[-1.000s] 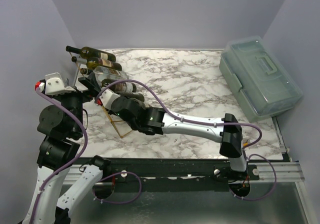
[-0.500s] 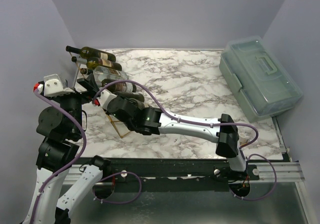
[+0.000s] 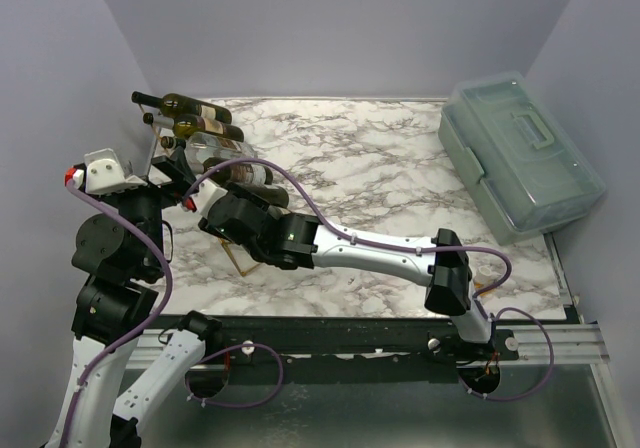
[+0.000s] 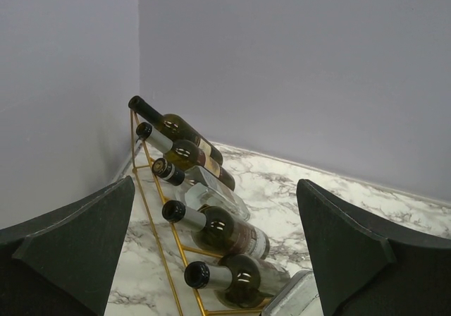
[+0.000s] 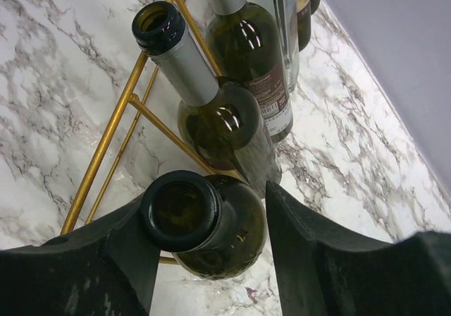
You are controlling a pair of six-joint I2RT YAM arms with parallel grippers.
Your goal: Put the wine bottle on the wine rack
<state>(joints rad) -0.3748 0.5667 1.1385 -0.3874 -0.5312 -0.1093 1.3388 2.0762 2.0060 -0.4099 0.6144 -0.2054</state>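
The wine bottle (image 5: 211, 224) lies in the lowest berth of the gold wire wine rack (image 5: 106, 140), beneath five other bottles (image 4: 211, 228), at the worktop's (image 3: 400, 168) far left corner. The right end effector (image 5: 204, 203) straddles its neck with fingers parted, a gap showing on one side. The left end effector (image 4: 215, 183) gapes wide, holding nothing.

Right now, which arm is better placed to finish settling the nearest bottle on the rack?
Right. The right end effector straddles the wine bottle's neck at the wine rack's near end; the left end effector hangs open, apart from the rack.
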